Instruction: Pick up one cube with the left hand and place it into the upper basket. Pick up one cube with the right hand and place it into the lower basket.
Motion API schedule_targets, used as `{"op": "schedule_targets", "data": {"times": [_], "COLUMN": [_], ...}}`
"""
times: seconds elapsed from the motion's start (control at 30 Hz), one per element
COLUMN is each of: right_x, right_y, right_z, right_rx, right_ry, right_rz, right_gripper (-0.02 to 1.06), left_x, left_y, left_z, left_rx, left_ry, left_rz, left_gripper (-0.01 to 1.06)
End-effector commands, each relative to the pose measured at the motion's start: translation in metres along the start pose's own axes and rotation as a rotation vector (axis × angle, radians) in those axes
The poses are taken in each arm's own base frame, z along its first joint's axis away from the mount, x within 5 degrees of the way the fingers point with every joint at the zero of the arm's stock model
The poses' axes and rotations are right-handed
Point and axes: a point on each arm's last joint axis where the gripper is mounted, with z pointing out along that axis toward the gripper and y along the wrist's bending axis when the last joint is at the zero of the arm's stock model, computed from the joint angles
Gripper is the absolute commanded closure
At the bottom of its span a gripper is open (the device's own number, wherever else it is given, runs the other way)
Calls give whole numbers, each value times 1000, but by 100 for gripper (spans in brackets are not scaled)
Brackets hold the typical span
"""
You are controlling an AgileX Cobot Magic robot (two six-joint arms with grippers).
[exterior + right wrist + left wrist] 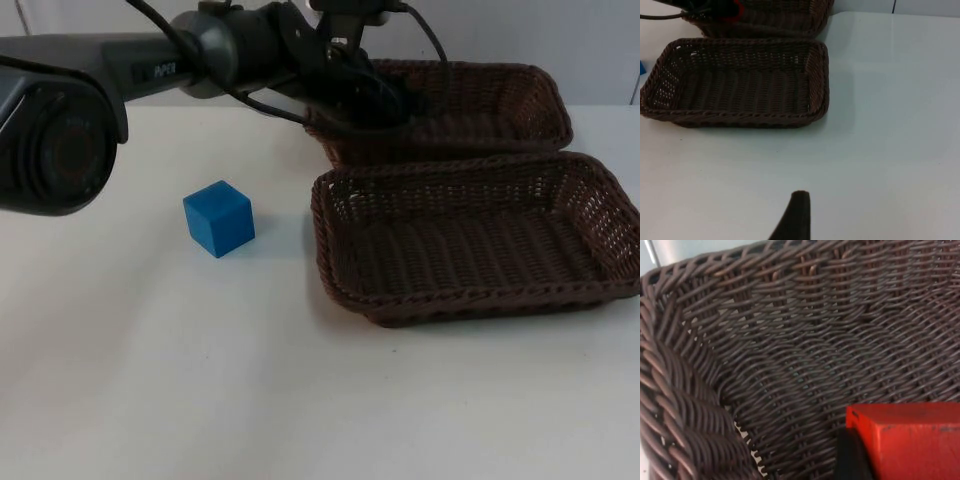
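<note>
My left arm reaches in from the upper left, and its gripper [375, 98] is down inside the upper wicker basket [548, 95]. In the left wrist view a red cube [912, 442] sits against a black finger [850, 460], held just above the woven basket floor [790, 365]. A blue cube [218, 218] rests on the white table left of the lower basket [330, 215], which holds nothing. The right gripper's fingertip [797, 212] hovers over bare table in front of the lower basket [740, 119]; that arm waits.
The two brown baskets stand one behind the other, the upper one [790, 22] against the grey wall. The left arm's thick black links [60, 140] hang over the table's far left. Open white table lies in front of the baskets and around the blue cube.
</note>
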Motion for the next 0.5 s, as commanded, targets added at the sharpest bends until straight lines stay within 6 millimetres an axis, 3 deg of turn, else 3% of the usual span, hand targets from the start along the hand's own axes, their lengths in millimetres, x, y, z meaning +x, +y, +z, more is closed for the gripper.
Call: {"op": "schedule_targets", "data": {"times": [0.0, 0.07, 0.2, 0.23, 0.3, 0.33, 0.47], "right_x": [0, 0, 0, 0, 0, 0, 0], "right_y": [-1, -1, -1, -1, -1, -1, -1], "right_z": [0, 0, 0, 0, 0, 0, 0], "right_rx": [16, 16, 16, 16, 16, 16, 16], "right_ry": [-5, -5, -5, -5, -5, -5, -5], "right_rz": [-6, -6, -6, -6, -6, -6, -6], "right_gripper": [24, 24, 24, 24, 24, 24, 24], "left_x": [-5, -5, -6, -6, -8, -9, -19], "left_y": [-3, -3, -4, -4, -5, -5, -7], "left_z": [-2, -2, -2, -2, -3, -4, -12], "left_rx": [9, 12, 23, 23, 26, 26, 32], "left_ry": [-16, -18, -23, -23, -28, -30, -44], "left_rz": [-12, -19, -50, -50, -56, -55, -51], "left_gripper": [96, 93, 43, 43, 11, 2, 0]}}
